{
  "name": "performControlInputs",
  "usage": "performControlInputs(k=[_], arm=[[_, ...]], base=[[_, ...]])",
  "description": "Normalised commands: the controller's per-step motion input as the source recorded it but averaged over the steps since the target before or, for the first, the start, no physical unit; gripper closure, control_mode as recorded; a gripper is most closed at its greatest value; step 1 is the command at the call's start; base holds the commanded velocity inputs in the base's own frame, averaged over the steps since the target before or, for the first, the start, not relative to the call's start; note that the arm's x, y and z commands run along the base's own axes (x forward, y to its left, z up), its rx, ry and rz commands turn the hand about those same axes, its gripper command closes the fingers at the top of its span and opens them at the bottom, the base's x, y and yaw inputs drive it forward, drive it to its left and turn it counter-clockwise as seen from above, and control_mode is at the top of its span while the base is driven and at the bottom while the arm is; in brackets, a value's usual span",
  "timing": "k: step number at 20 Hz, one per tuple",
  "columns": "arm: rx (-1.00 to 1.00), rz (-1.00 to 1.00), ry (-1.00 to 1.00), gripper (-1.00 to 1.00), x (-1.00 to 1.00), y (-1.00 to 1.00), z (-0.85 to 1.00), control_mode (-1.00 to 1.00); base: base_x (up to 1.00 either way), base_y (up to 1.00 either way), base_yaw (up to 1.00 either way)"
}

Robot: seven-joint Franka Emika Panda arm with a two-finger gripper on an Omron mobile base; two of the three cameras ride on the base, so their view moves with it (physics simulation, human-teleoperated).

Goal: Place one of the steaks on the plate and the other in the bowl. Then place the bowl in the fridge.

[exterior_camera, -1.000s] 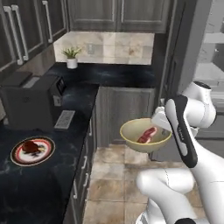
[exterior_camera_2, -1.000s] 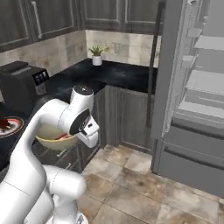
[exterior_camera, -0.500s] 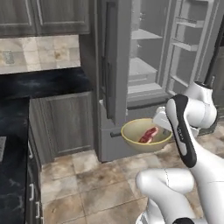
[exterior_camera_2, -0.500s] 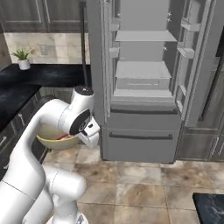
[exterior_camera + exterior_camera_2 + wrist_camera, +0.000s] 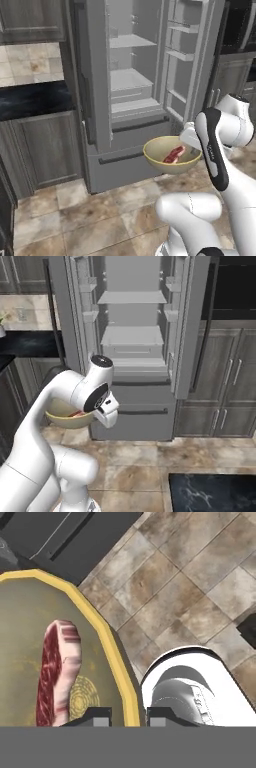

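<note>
The bowl (image 5: 172, 156) was held in the air above the tiled floor (image 5: 75, 220), in front of the fridge (image 5: 130, 80), whose doors stood wide open. The pinkish-red steak (image 5: 173, 154) was seen lying inside it, near the middle. In the hand view the steak (image 5: 58, 672) sat at about 9 o'clock from the gripper (image 5: 129, 716), and the bowl's yellow rim (image 5: 120, 677) was pinched between the two fingertips, the jaws drawn together on it, one inside the wall and one outside. In the right base view the bowl (image 5: 67, 416) was glimpsed at 9 o'clock of the wrist, partly hidden by the arm. Dark cabinets (image 5: 225, 386) were seen at 3 o'clock of the fridge (image 5: 131, 316).
</note>
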Motion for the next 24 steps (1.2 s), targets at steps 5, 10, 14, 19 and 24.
performControlInputs(k=[5, 10, 14, 19, 24], arm=[[0.0, 0.0, 0.0, 1.0, 0.0, 0.0, 0.0, 1.0], [0.0, 0.0, 0.0, 1.0, 0.0, 0.0, 0.0, 1.0], [0.0, 0.0, 0.0, 1.0, 0.0, 0.0, 0.0, 1.0], [0.0, 0.0, 0.0, 1.0, 0.0, 0.0, 0.0, 1.0], [0.0, 0.0, 0.0, 1.0, 0.0, 0.0, 0.0, 1.0]], base=[[0.69, -0.01, -0.01], [0.77, -0.31, -0.04], [0.68, -0.29, -0.07], [0.6, 0.02, -0.04], [0.9, -0.02, 0.03]])
